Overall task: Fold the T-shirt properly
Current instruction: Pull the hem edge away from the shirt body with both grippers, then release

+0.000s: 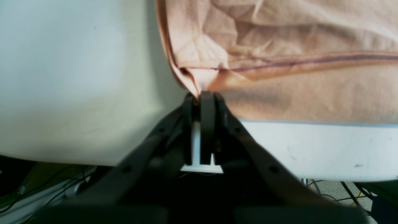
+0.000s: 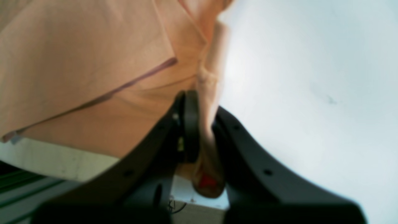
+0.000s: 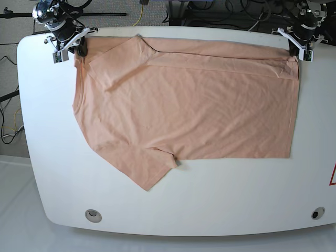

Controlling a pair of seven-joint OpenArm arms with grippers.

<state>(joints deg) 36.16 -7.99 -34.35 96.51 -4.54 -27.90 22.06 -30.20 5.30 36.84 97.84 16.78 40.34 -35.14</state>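
Wrinkled peach cotton T-shirt (image 3: pixel 184 110) lies spread on the white worktop (image 3: pixel 210 199) — both arms' jaws clamped tight on its far-edge corners.

no readable text, label, brand or number shows on anything in view; the only sign is part of a red triangular outline at the right edge of the white counter (image 3: pixel 31 157), cut off by the frame (image 3: pixel 333 176).
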